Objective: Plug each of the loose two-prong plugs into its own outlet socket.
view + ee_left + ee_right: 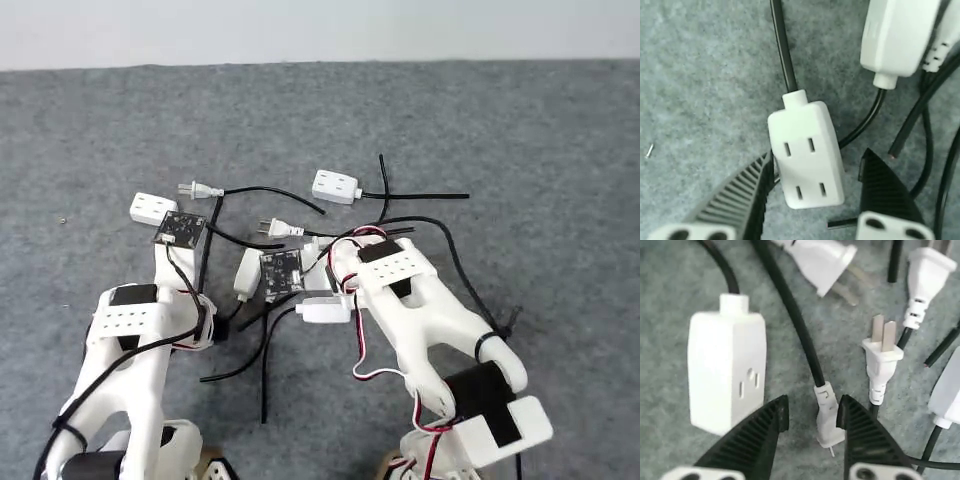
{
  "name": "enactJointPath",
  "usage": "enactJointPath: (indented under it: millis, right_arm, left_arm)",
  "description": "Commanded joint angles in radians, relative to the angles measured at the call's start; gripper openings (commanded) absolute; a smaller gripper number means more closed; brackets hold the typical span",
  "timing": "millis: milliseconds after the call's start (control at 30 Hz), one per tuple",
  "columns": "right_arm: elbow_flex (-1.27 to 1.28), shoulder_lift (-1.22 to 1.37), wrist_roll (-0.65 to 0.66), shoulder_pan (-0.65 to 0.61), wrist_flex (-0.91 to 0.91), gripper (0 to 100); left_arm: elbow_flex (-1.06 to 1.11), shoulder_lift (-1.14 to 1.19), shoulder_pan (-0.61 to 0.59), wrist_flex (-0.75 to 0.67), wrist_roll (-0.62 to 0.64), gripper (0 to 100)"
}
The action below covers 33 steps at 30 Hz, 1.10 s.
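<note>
**Tabletop** (520,150): grey, carpet-like surface that carries everything listed below.

**Left arm** (130,340): white, at the near left, reaching toward the near left of the cable cluster.

**Right arm** (440,320): white, at the near right, reaching left into the middle of the cluster.

**Left hand** (810,192): released, with fingers spread and nothing grasped. It straddles the left socket. One finger (740,195) is against the socket's edge and the other stands just apart from it.

**Right hand** (812,425): released, with fingers spread. A thin white cable end (827,415) lies on the tabletop between the fingers, unclamped.

**Left socket** (153,208): white block at the near left of the cluster, lying flat with its slots facing up and all unfilled.

**Far socket** (335,186): white block, far and right of centre. Its black cable runs off to the right, and nothing is plugged into it.

**Third socket** (725,372): white block just beside one finger of the right hand, with its slots unfilled.

**Far plug** (200,189): white two-prong plug lying loose between the white block at the far left and the far socket, prongs pointing left.

**Middle plug** (282,229): white two-prong plug lying loose at the centre, just far of the right arm's wrist, prongs pointing left.

**Plug by the right hand** (882,355): white, with bare prongs, lying near one fingertip and apart from the third socket.

**Black cables** (420,196): several, crossing one another among the sockets and plugs.
</note>
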Motion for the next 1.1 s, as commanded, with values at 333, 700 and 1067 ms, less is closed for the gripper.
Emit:
enactJointPath:
  millis: [333, 700, 1067]
  right_arm:
    - [-0.183, 0.148, 0.055, -0.002, -0.051, 16.2]
    - [-0.327, 0.22, 0.054, 0.019, 0.044, 16.1]
    - [-0.606, 0.49, -0.037, 0.076, 0.168, 2.1]
  left_arm:
    - [-0.002, -0.014, -0.006, -0.017, -0.008, 26]
    - [-0.002, -0.014, -0.005, -0.017, -0.008, 26]
    - [-0.002, -0.014, -0.006, -0.017, -0.008, 26]
